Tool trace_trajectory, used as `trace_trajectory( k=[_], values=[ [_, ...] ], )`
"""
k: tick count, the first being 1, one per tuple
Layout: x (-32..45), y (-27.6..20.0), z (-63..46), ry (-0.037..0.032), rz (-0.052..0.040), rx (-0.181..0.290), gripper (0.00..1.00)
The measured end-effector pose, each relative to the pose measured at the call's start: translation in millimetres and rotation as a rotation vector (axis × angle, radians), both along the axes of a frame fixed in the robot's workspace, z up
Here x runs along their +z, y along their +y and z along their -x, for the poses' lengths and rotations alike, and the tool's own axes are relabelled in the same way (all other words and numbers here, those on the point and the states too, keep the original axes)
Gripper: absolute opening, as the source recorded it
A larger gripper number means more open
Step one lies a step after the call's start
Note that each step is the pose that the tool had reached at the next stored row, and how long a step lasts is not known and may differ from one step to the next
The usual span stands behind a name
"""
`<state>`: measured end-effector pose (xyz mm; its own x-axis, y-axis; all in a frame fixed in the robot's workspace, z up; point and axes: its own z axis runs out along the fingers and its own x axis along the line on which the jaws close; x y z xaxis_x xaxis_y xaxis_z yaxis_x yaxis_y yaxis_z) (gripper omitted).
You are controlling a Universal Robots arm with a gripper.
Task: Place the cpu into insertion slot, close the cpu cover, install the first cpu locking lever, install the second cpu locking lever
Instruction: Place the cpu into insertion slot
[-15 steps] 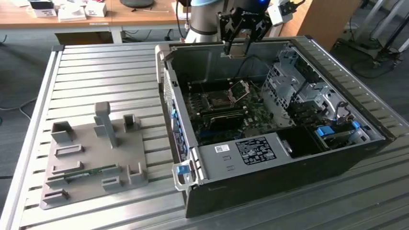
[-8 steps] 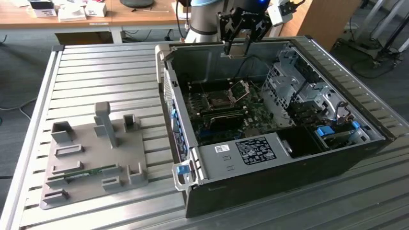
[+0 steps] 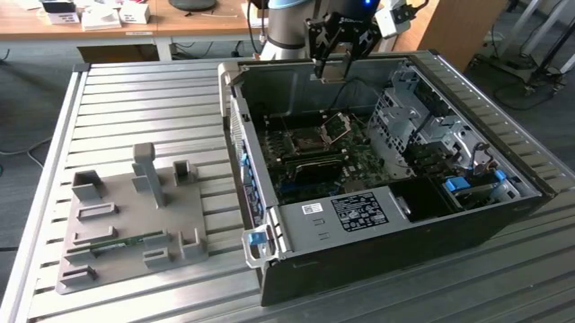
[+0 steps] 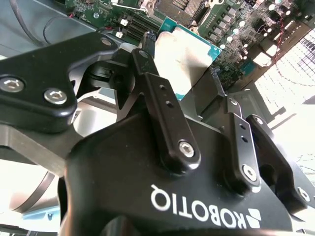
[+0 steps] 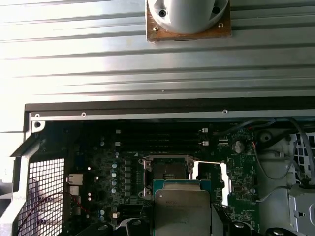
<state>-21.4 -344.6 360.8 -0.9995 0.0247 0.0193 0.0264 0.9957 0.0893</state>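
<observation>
Silvery cpu (image 5: 182,211), one, apparently in claw (image 3: 332,70).

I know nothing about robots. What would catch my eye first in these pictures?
First, the big open computer case lying on the slatted metal table, its green board bared. Above it hangs the black gripper, pinching the cpu, a small silvery square chip, over the empty socket, whose cpu cover stands tilted up. At the exterior view's left sits a grey fixture tray.
</observation>
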Motion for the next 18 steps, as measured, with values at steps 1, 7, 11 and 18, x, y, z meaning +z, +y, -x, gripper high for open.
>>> trace_trajectory(
  k=[1,7,11,18],
  values=[
    [-0.1,0.0,0.0,0.0,0.0,0.0,0.54],
    [-0.5,0.0,0.0,-0.0001,-0.0001,0.0,0.54],
    [-2.6,0.0,0.0,0.0,0.0,0.0,0.54],
    [-6.3,0.0,0.0,0.0,0.0002,0.0,0.54]
  ],
)
